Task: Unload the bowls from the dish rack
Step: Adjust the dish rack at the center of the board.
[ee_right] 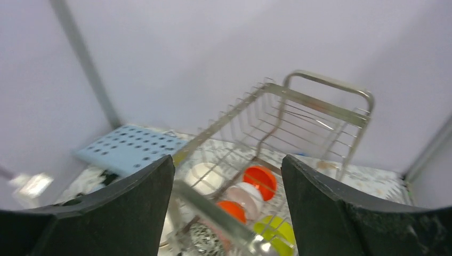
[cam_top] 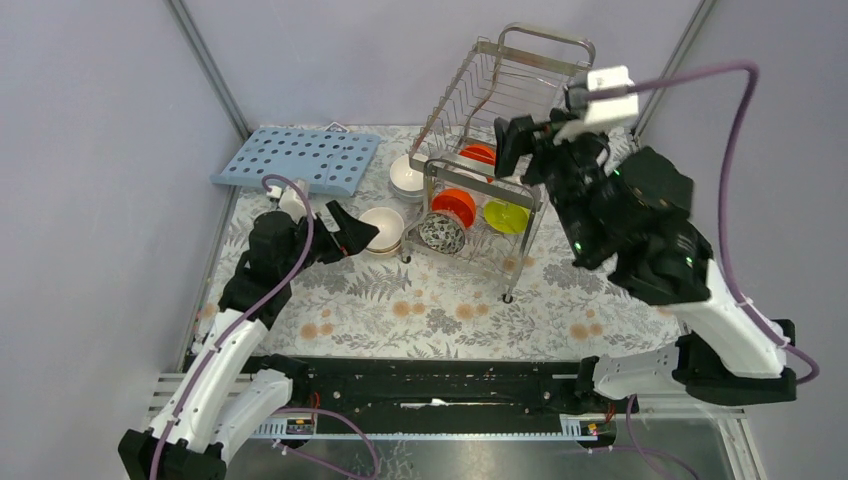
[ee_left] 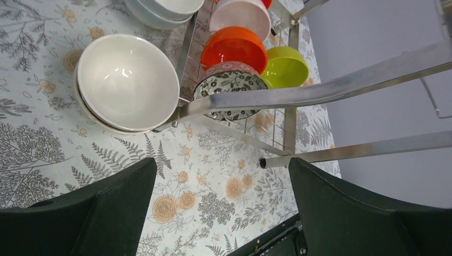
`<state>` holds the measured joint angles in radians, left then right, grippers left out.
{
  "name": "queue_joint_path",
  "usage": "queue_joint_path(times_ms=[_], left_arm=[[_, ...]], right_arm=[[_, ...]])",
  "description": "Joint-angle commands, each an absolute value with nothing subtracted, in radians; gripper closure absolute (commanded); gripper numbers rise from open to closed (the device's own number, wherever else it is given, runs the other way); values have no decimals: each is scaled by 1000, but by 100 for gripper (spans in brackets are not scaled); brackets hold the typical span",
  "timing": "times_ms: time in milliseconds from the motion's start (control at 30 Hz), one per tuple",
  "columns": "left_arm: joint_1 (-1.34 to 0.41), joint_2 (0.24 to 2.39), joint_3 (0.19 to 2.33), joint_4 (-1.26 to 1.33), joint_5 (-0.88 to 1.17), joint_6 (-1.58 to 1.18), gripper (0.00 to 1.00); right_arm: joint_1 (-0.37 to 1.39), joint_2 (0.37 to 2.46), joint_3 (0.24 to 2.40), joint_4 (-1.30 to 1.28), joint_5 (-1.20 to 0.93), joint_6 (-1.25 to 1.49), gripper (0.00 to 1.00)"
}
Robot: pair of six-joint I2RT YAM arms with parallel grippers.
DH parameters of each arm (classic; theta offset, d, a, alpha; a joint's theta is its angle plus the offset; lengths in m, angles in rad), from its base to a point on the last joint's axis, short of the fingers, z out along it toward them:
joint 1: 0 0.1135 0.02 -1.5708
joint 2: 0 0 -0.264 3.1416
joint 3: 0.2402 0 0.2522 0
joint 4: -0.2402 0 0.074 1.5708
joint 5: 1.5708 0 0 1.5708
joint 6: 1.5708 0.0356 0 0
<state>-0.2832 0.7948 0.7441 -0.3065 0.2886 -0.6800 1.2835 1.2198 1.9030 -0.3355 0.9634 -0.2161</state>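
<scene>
High in front of the dish rack (ee_right: 326, 84), the right end effector (ee_right: 228, 173) is held open for bowls (ee_right: 259, 178) beneath; the left end effector (ee_left: 221, 178) is open too, cream bowls (ee_left: 128, 80) ahead

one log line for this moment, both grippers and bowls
left gripper: open, empty, near cream bowl on table | right gripper: open, empty, high in front of dish rack | rack holds orange bowl, lime-green bowl, speckled bowl

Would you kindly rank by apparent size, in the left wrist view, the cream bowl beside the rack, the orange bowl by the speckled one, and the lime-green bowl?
1. cream bowl, largest, but nearest the camera.
2. orange bowl.
3. lime-green bowl, partly hidden, so less certain.
</scene>
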Motion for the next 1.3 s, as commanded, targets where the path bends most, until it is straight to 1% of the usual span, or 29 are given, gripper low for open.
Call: queue_joint_path(times_ms=[0,33,100,233,333,433,533,633,733,800,967,1067,1167,1267], left_arm=[[-284,743,777,-290,244,-695,1],[-284,742,784,-302,237,-696,1],[-284,743,800,-319,226,-711,1],[-284,735,809,-322,217,-721,1],[-285,746,804,-319,217,-714,1],[-285,756,779,-298,228,-711,1],[-285,761,758,-268,245,-712,2],[-286,767,761,-241,274,-708,2],[-296,777,765,-219,304,-699,2],[-307,780,758,-198,324,-694,2],[-344,785,732,-173,318,-680,2],[-355,786,711,-156,309,-684,2],[-357,792,696,-144,309,-694,2],[-357,802,684,-125,309,-697,1]], right_arm=[[1025,1271,1950,-391,814,-101,19],[922,1272,1945,-393,776,-48,19],[772,1253,1900,-363,735,51,19],[504,1158,1749,-265,678,224,19],[377,1117,1660,-237,682,287,19],[280,1080,1526,-235,650,369,19],[215,1021,1331,-191,596,456,20],[203,965,1146,-128,595,499,20],[197,929,957,21,582,486,19],[175,944,880,118,511,463,19],[117,1098,827,237,380,414,16],[43,1169,803,316,290,455,14],[-23,1257,788,458,192,464,9],[-32,1368,803,635,156,396,4]])
